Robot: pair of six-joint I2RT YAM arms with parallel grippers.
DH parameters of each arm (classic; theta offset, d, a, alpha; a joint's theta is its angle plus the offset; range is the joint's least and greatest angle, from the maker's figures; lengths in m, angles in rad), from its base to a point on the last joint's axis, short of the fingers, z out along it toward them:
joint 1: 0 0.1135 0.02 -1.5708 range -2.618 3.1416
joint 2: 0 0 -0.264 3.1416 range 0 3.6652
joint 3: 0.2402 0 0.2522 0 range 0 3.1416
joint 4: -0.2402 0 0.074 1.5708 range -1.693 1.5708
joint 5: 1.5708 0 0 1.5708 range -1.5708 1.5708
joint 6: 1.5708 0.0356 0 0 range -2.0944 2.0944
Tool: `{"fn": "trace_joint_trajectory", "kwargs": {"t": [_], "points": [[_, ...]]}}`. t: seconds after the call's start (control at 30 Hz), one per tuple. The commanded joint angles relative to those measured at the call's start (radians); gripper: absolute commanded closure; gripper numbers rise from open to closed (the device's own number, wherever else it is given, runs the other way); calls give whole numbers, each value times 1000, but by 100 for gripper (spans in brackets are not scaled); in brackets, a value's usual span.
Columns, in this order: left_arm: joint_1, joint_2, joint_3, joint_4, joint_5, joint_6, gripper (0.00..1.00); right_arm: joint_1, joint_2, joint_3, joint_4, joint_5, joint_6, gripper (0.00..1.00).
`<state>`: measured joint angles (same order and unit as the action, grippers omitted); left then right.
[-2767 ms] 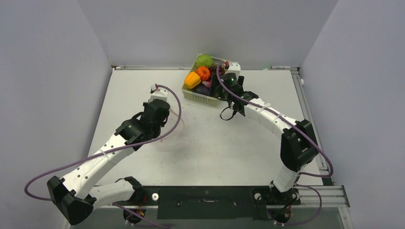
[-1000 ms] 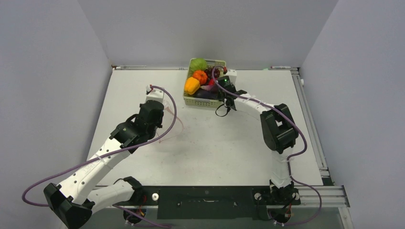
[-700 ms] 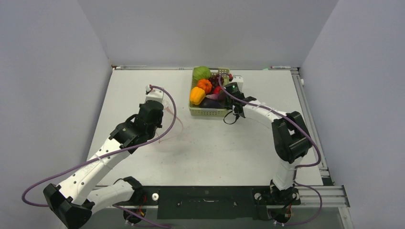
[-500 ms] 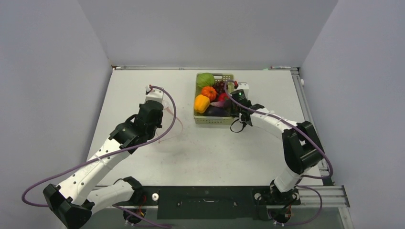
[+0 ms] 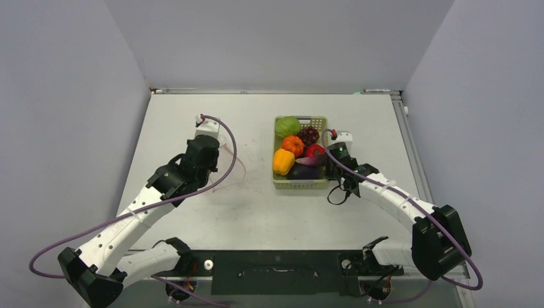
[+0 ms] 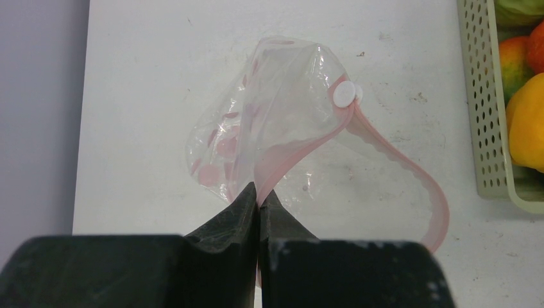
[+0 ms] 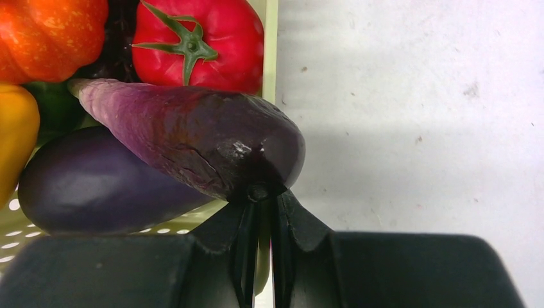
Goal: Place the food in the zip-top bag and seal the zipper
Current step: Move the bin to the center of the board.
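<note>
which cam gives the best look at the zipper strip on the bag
Left wrist: the zipper fills mid-frame, its pink strip looping out from the left gripper, which pinches the zip-top bag. Top external shows only a faint pink curve beside the left arm. Right wrist shows only the basket and food.

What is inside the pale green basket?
The basket holds a green piece, an orange piece, a yellow-orange piece, a red tomato, dark grapes, an eggplant and a second purple piece. Anything beneath them is covered.
</note>
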<state>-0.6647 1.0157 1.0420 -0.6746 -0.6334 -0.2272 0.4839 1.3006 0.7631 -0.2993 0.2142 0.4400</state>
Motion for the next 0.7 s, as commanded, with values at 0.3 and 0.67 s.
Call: {"fn": "trace_joint_trajectory", "kwargs": {"t": [0.3,0.67], "points": [[2,-12,3,51,4,0,100,-13,-125,-106,-52,121,12,88],[-4,-19,3,50,3,2,100,-19,-108,-19,-83,158,-22,54]]}}
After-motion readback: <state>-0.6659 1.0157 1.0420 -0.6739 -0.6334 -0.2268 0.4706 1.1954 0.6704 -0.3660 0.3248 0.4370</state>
